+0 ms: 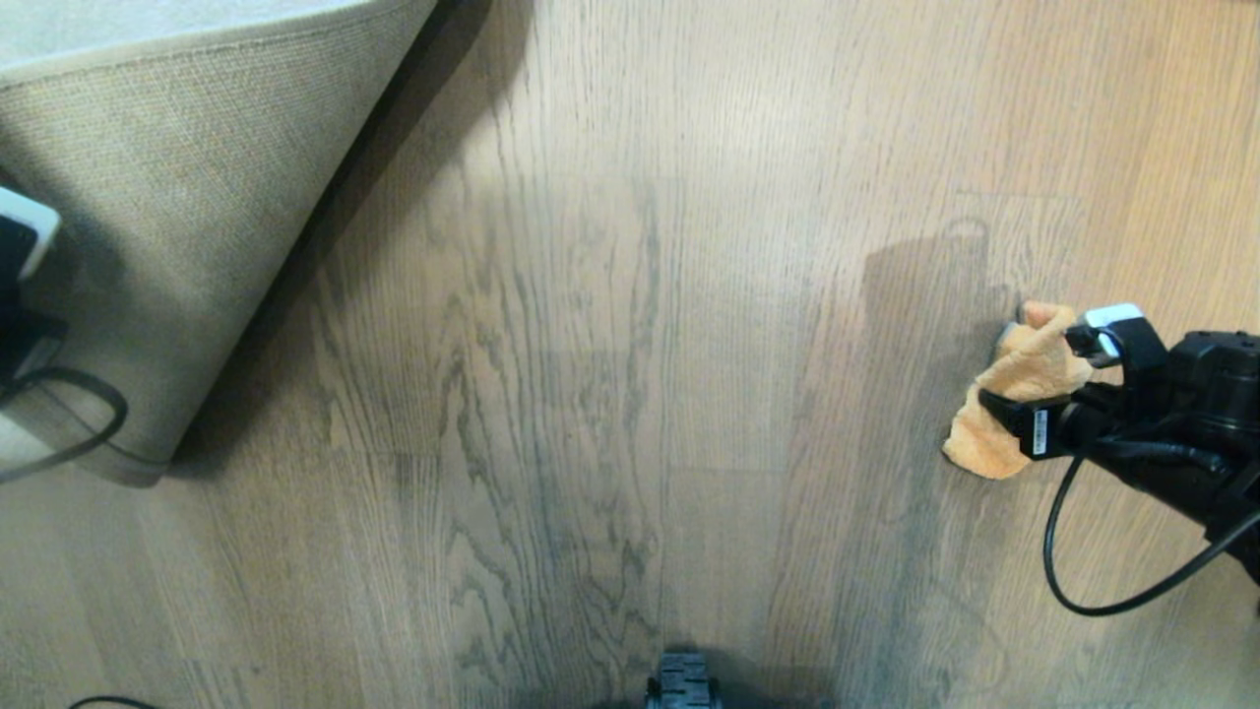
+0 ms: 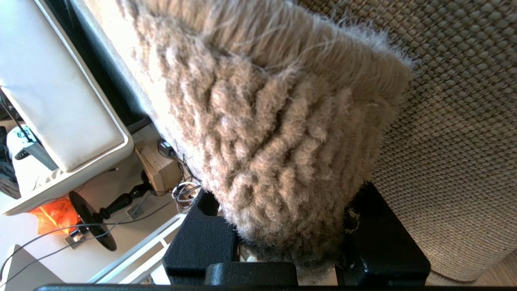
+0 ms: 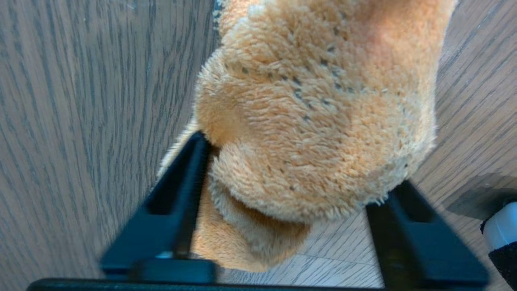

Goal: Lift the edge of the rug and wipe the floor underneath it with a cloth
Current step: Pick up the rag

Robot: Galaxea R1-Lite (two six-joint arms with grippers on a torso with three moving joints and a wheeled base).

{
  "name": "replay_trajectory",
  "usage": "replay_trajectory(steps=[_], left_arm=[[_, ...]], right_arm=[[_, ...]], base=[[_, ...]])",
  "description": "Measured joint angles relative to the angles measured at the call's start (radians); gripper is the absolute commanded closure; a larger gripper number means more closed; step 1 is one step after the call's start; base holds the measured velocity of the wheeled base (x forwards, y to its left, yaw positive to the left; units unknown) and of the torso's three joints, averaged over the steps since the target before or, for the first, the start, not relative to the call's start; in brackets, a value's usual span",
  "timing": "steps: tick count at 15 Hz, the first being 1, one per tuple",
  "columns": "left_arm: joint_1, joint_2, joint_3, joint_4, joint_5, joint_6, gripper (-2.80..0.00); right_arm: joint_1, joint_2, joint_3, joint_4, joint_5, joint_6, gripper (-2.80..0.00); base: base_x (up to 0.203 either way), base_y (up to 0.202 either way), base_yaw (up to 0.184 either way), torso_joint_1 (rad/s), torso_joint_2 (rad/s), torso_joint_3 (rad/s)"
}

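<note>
Left gripper [image 2: 282,246] is clamping the folded edge of the beige shaggy-pile rug [image 2: 278,133], fingers closed on the pile at the far left of the scene. The coarse beige woven backing [image 1: 187,226] is facing up and the edge is standing clear of the grey-brown wood-grain plank floor [image 1: 610,394], which is lying exposed from the rug's shadow rightward.

Right gripper [image 1: 1048,384] is sitting at the right, low over the planks, with the small orange-tan fluffy microfibre cloth [image 1: 1019,394] bunched between its jaws. In the right wrist view the black fingers [image 3: 177,194] are flanking the wad [image 3: 319,121]; the left one is touching it, the other is showing a slight gap. Reading: closing on the cloth, grip not yet firm.

Judgement, step in hand: securing the cloth before wiping.
- Finish closing until both fingers are pressing the wad; a loose hold risks shedding it mid-stroke.
- Keep a lobe hanging below the fingertips so fabric, not plastic, is meeting the wood.
- Keep the left hold high throughout; the target strip is lying well apart, near the rug's shadow.
</note>
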Motion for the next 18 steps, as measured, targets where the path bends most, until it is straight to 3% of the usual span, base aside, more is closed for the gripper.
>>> replay_trajectory(steps=[9,18], left_arm=[[0.000,0.001,0.000,-0.001,0.000,0.000,0.00],[-0.003,0.001,0.000,-0.001,-0.001,0.000,0.00]], right_arm=[[0.001,-0.027,0.044,0.000,0.001,0.001,0.00],[0.002,-0.177,0.140,-0.002,0.003,0.003,0.00]], base=[[0.000,0.000,0.000,0.000,0.00,0.000],[0.000,0.000,0.000,0.000,0.00,0.000]])
